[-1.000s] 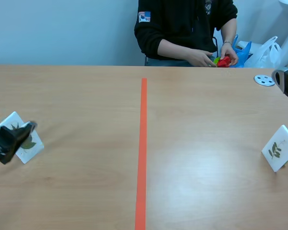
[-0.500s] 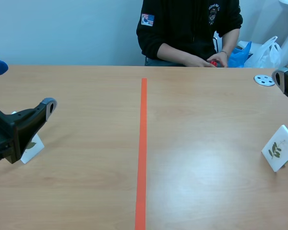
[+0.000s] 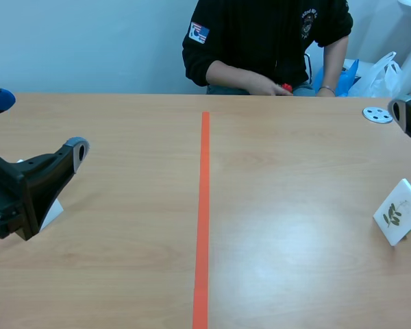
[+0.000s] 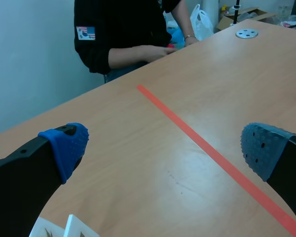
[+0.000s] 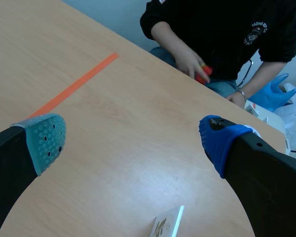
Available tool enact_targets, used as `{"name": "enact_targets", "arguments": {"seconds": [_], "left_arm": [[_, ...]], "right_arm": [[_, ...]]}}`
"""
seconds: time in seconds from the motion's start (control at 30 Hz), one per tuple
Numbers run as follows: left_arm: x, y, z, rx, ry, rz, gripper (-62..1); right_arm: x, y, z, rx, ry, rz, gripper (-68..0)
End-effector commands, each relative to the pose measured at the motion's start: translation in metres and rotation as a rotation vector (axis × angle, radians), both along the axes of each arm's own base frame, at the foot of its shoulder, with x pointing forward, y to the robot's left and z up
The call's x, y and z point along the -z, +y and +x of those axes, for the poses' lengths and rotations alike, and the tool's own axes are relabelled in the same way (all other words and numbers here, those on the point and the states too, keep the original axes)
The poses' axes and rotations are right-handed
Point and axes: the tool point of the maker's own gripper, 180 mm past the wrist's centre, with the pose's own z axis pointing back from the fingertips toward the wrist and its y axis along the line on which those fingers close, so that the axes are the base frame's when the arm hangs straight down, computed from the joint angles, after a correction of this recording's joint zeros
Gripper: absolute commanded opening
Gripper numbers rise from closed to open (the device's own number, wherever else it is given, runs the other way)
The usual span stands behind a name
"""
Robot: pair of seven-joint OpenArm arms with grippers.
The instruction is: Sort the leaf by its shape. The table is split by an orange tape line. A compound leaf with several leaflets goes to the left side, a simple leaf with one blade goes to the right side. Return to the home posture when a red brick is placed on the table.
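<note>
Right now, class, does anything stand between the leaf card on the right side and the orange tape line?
Nothing visible does. Only bare table lies between the leaf card and the orange tape line; the white disc sits farther back.

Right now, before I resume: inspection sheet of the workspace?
Surface: wooden table, orange tape line down the middle.
Job's things: right leaf card standing right of the line; left leaf card left of it, under the left gripper; red thing in a person's hand at the far edge.
Clutter: white disc, far right.
Grippers: left open; right gripper open; both empty.
Cables: nothing seen.
Surroundings: person seated opposite, plastic bag, pale wall.
</note>
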Motion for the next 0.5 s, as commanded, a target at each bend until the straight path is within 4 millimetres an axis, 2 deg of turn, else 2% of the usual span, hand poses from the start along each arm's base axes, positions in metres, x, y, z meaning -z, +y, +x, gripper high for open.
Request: {"name": "enact_targets", "arguments": {"seconds": [0.0, 0.47], "left_arm": [[-0.0087, 0.0009, 0.0024, -0.008, -0.029, -0.021, 1.4], [-0.0134, 0.0, 0.0021, -0.006, -0.052, -0.037, 1.4]], "right_arm": [[-0.013, 0.0003, 0.0024, -0.004, -0.044, 0.009, -12.4], [-0.0129, 0.0003, 0.0024, -0.004, -0.044, 0.009, -12.4]]}}
